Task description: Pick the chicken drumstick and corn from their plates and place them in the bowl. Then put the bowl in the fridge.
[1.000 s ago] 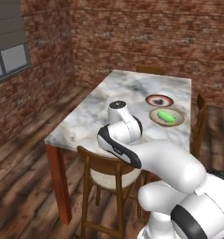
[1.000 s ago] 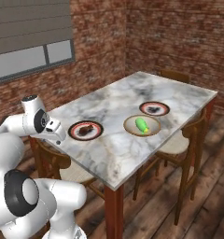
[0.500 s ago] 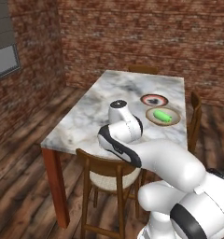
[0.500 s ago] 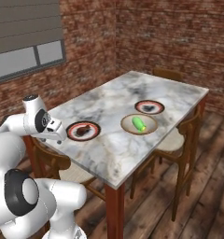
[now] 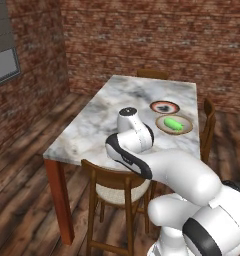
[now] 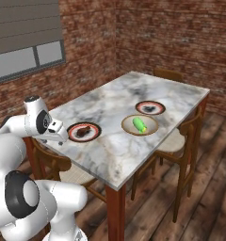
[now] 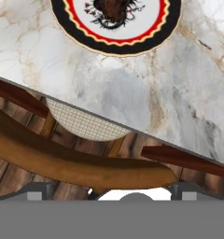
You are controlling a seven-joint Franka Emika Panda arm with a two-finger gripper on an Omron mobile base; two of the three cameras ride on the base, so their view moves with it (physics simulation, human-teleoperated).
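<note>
The hand (image 6: pixel 58 136) hangs above the near edge of the tabletop (image 6: pixel 110 150), over the back of a wooden chair (image 7: pixel 81 163), and holds nothing. Its fingers are spread wide; the fingertips themselves are barely visible in the hand view, so this rests partly on the hand's posture.

The chicken drumstick (image 6: pixel 83 130) lies on the near plate (image 6: pixel 84 132), just ahead of the hand. The corn (image 6: pixel 140 124) already rests in the bowl (image 6: pixel 140 125), mid-table. Just beside the bowl, the far plate (image 6: pixel 150 108) carries only its dark pattern.

Judgement: the bowl sits between the two plates so that each transfer stays short. The hand is placed close to the remaining item, which suggests the drumstick pick is the step in hand.

No brand, label or legible writing appears on any item; the plate centres carry pattern only.
</note>
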